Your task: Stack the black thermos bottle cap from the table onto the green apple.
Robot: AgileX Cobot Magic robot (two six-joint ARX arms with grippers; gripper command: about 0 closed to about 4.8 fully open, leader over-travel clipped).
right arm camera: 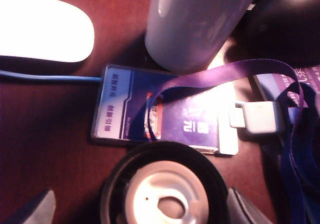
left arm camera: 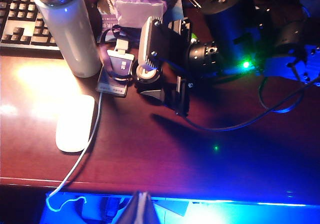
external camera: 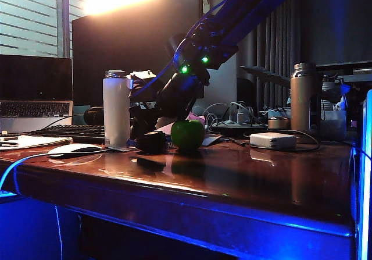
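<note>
Office desk setting. A glossy reddish-brown table [external camera: 232,178] carries ordinary desk equipment: an open laptop [external camera: 35,94], a black keyboard [external camera: 72,133], a white mouse [external camera: 75,149] with its cable, and a dark monitor [external camera: 133,45] at the rear. A lanyard-mounted ID card [right arm camera: 160,111] lies beside a white bottle [external camera: 116,109]. Window blinds [external camera: 29,15] hang behind, and a white power adapter [external camera: 273,141] sits among cables.

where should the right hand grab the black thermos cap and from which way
Grip the black thermos bottle cap across its round outer wall, coming from above. It sits with its pale inner face up beside the green apple, and the right hand is open with a finger on either side.
</note>
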